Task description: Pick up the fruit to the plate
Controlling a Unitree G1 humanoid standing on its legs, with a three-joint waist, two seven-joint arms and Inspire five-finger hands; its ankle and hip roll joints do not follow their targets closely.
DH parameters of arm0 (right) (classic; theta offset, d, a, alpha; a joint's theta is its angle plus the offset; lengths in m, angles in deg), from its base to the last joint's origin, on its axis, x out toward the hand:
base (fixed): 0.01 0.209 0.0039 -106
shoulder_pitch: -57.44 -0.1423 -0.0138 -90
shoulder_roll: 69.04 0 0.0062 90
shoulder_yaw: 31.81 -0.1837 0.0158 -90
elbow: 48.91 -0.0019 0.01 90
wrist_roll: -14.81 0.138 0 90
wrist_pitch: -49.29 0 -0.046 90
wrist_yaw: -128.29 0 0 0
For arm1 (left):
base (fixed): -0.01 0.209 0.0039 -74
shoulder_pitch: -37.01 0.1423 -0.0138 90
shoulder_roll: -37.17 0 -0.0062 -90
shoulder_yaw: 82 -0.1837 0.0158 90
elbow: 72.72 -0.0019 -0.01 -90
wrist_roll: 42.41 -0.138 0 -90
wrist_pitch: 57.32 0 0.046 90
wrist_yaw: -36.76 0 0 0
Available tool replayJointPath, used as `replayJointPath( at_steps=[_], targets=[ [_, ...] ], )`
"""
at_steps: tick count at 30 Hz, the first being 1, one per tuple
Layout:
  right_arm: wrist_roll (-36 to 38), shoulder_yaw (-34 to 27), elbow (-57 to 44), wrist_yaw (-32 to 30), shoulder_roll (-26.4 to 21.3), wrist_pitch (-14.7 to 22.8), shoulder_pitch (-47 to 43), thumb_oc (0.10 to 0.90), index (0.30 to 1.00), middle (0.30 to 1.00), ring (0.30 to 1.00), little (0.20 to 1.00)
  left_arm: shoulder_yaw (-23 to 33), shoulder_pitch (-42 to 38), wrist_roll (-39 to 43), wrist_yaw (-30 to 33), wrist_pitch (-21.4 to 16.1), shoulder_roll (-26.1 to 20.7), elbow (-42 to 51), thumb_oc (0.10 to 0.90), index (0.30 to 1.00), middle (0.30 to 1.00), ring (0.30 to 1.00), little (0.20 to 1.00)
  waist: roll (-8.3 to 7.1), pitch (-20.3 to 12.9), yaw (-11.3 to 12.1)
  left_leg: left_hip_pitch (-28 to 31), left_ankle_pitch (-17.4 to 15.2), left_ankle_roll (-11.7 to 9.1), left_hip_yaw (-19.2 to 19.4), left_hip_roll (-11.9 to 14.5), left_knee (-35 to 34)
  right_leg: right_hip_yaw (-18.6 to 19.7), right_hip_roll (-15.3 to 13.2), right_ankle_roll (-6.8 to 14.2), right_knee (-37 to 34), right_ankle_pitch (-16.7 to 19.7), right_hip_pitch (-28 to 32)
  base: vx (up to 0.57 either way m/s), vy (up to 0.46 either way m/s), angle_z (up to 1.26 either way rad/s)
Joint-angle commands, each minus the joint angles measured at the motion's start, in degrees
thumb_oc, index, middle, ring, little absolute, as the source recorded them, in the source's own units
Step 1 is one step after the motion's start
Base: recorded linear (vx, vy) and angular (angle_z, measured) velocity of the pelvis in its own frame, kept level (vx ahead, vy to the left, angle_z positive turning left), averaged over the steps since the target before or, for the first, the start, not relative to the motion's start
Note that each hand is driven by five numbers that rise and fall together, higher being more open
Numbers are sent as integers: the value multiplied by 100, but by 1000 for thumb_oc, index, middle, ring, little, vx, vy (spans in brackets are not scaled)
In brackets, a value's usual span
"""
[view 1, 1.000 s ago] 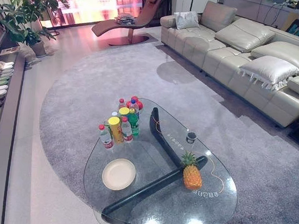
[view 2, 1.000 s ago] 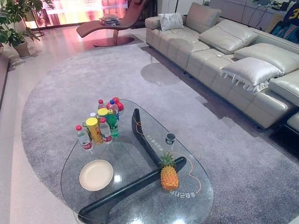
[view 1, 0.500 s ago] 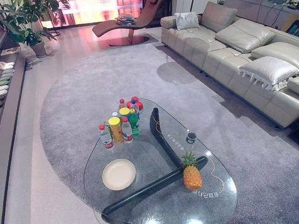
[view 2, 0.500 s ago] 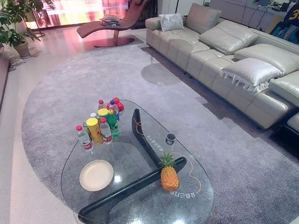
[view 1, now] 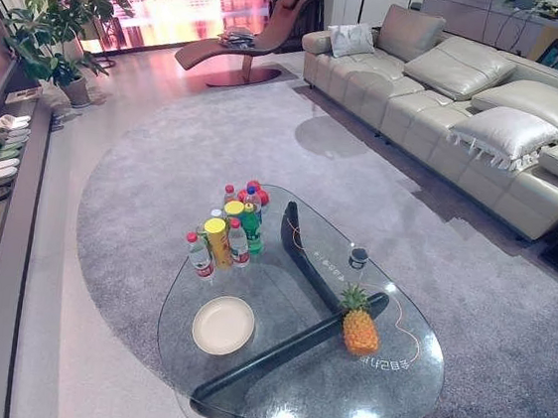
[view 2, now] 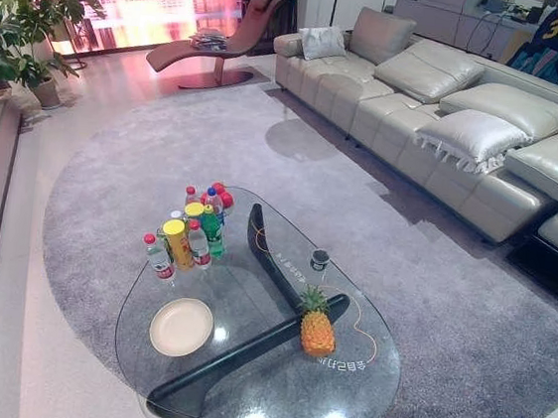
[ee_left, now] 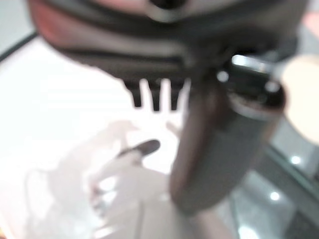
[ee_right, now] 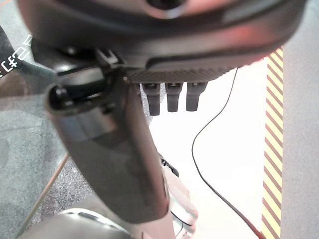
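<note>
Pineapple (view 1: 360,326) lying on its side at lower right of centre in the left eye view, on the glass desk (view 1: 401,382), just beside the dark crossing base bar (view 1: 284,349) under the glass. Cream plate (view 1: 223,324) bare, lower left of centre, well apart from the fruit. Cluster of bottles and yellow canisters (view 1: 227,229) above the plate; small dark cup (view 1: 358,257) above the pineapple.

Left robot hand (ee_left: 219,149) and right robot hand (ee_right: 114,164) seen up close in their wrist views, fingers hanging straight, holding nothing, nowhere near the fruit.

Likely risks: fruit rolling under an off-centre grasp; spiky crown fouling the fingers; glass reflections misleading the reach; bottles knocked during the carry toward the plate.
</note>
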Motion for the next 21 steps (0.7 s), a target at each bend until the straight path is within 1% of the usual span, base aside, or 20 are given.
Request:
replayJointPath(
  at_steps=[1, 5, 6, 7, 9, 10, 11, 15, 16, 17, 18, 19, 20, 21],
  targets=[
    [28, -41, 213, -99, -144, -121, -450, 800, 900, 900, 900, 900, -130, -399, 207, -40, 106, 0, -230, 800, 900, 900, 900, 900, -115, 522, 109, -157, -163, 78, 99, 59, 30, -220, -242, 65, 26, 33, -228, -9, 30, -4],
    [99, 6, 155, -121, -168, -136, -494, 800, 900, 900, 900, 900, -158, -480, 429, -38, 137, -20, -120, 800, 900, 900, 900, 900, -121, 875, 100, -492, -70, 119, 39, 13, 30, -140, -221, 39, 26, 120, -561, -91, 21, -2],
    [203, 38, 120, -186, -193, -123, -604, 800, 900, 900, 900, 900, -189, -630, 573, -42, 86, -36, -66, 800, 900, 900, 900, 900, -127, 1158, 88, -785, -15, 157, -16, -34, 30, -58, -187, 17, 26, 208, -869, -272, 6, 0],
    [276, 68, 113, -225, -210, -116, -704, 800, 900, 900, 900, 900, -210, -746, 633, -78, 65, -49, -39, 800, 900, 900, 900, 900, -128, 1302, 87, -938, 11, 178, -37, -69, 30, -13, -168, 13, 26, 267, -1040, -300, 4, -2],
    [465, 98, 78, -266, -258, -163, -924, 800, 900, 900, 900, 900, -256, -960, 752, -273, -26, -74, 33, 800, 900, 900, 900, 900, -133, 1576, 84, -1228, 47, 221, -68, -127, 30, 71, -124, -12, 26, 365, -1370, -197, -2, 2],
    [488, 102, 61, -269, -274, -157, -964, 800, 900, 900, 900, 900, -273, -992, 807, -312, -48, -82, 48, 800, 900, 900, 900, 900, -135, 1623, 80, -1271, 55, 229, -74, -140, 30, 89, -107, -18, 26, 380, -1422, -168, 1, 1],
    [579, 102, -15, -270, -332, -176, -1092, 800, 900, 900, 900, 900, -333, -1092, 1042, -487, -110, -99, 112, 800, 900, 900, 900, 900, -145, 1778, 72, -1402, 81, 258, -98, -181, 30, 135, -56, -43, 26, 425, -1570, -97, 5, -4],
    [830, 79, -258, -404, -465, -64, -1213, 800, 900, 900, 900, 900, -453, -1197, 1756, -936, -273, -170, 435, 800, 900, 900, 900, 900, -175, 2074, 83, -1708, 138, 258, -166, -248, 30, 161, 12, -65, 26, 504, -1888, -94, -12, -12],
    [972, 31, -302, -570, -525, 107, -1280, 800, 900, 900, 900, 900, -447, -1263, 2099, -1081, -278, -206, 503, 800, 900, 900, 900, 900, -186, 2165, 95, -1829, 165, 241, -185, -255, 30, 134, 31, -73, 26, 522, -1998, -102, -35, -2],
    [1042, -3, -324, -758, -545, 272, -1310, 800, 900, 900, 900, 900, -442, -1292, 2261, -1071, -397, -216, 544, 800, 900, 900, 900, 900, -192, 2201, 101, -1885, 180, 233, -199, -257, 30, 124, 39, -75, 26, 534, -2051, -102, -44, -5],
    [1207, -102, -435, -1172, -597, 537, -1438, 800, 900, 900, 900, 900, -364, -1357, 2817, -984, -562, -260, 684, 800, 900, 900, 900, 900, -206, 2284, 105, -2013, 229, 212, -204, -255, 30, 109, 38, -83, 26, 575, -2185, -81, -37, -3],
    [1284, -163, -488, -1333, -639, 620, -1521, 800, 900, 900, 900, 900, -275, -1404, 3034, -914, -602, -284, 773, 800, 900, 900, 900, 900, -215, 2321, 110, -2068, 249, 207, -204, -254, 30, 106, 36, -88, 26, 594, -2244, -117, -46, -2],
    [1472, -300, -658, -1743, -713, 834, -1639, 800, 900, 900, 900, 900, -103, -1480, 3502, -685, -797, -301, 920, 800, 900, 900, 900, 900, -231, 2403, 110, -2166, 288, 195, -216, -254, 30, 113, 40, -100, 26, 616, -2338, -93, -37, -3],
    [1580, -430, -787, -2024, -721, 992, -1668, 800, 900, 900, 900, 900, 16, -1512, 3937, -542, -927, -286, 1010, 800, 900, 900, 900, 900, -242, 2464, 97, -2227, 315, 187, -235, -259, 30, 126, 50, -104, 26, 630, -2396, -72, -28, -3]
  ],
)
